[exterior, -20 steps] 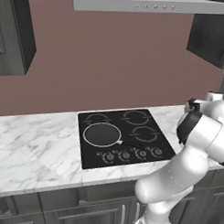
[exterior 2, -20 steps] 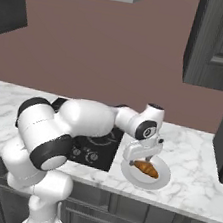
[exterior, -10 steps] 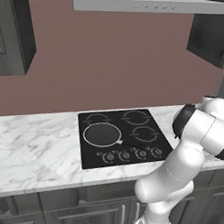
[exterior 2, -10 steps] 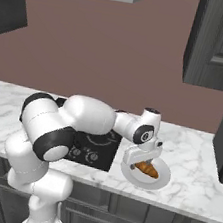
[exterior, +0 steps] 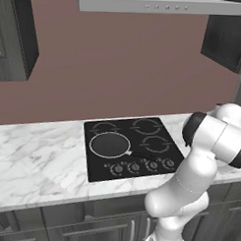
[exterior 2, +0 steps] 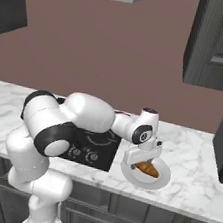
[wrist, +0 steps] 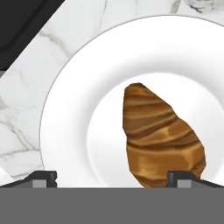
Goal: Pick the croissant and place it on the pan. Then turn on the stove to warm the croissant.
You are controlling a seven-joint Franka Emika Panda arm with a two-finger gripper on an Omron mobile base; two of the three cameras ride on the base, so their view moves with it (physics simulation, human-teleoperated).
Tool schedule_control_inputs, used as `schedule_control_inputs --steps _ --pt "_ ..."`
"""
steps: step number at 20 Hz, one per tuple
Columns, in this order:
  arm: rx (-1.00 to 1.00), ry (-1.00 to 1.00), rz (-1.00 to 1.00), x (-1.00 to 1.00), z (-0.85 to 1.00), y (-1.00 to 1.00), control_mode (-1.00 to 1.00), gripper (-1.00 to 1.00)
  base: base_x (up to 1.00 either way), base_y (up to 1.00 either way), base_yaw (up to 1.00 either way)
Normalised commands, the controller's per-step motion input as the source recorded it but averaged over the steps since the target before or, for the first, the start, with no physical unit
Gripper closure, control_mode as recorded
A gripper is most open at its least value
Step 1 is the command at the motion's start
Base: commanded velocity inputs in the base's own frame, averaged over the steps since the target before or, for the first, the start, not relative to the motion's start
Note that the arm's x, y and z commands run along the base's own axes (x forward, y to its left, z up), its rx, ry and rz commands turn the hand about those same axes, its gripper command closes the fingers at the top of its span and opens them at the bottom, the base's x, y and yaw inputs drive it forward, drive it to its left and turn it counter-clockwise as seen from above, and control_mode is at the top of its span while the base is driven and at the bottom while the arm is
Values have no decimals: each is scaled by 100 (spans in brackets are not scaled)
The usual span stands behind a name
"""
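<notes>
A: Here we are over the plate [exterior 2: 146, 180], and the gripper [exterior 2: 140, 157] hangs right above the croissant [exterior 2: 147, 169], pointing down at it.

B: Jaws spread wide, nothing in them. In the hand view the two tips sit well apart, the croissant [wrist: 159, 138] lying off toward one of them rather than centred.

A: I'd say that wide spread is there to clear the pastry's thick middle before dropping around it.

B: And the croissant rests in the plate's middle, on the marble table [exterior 2: 195, 171] just beside the stove [exterior 2: 94, 145].

A: The pan [exterior: 109, 144] waits on the stove's near-left burner, empty, handle toward the knobs [exterior: 143, 166].

B: Handy spot, to my eye: a short swing across from the plate. Pick not yet made, knobs untouched.
</notes>
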Motion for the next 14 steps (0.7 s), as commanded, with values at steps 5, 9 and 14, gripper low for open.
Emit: schedule_control_inputs --steps 5,9,14 --pt "0 -4 0 0 1 -4 -100 -100 0 0 0" --pt "0 0 0 0 -23 -7 -100 -100 0 0 0" --pt "-1 -1 0 9 -43 -3 -100 -100 0 0 0"
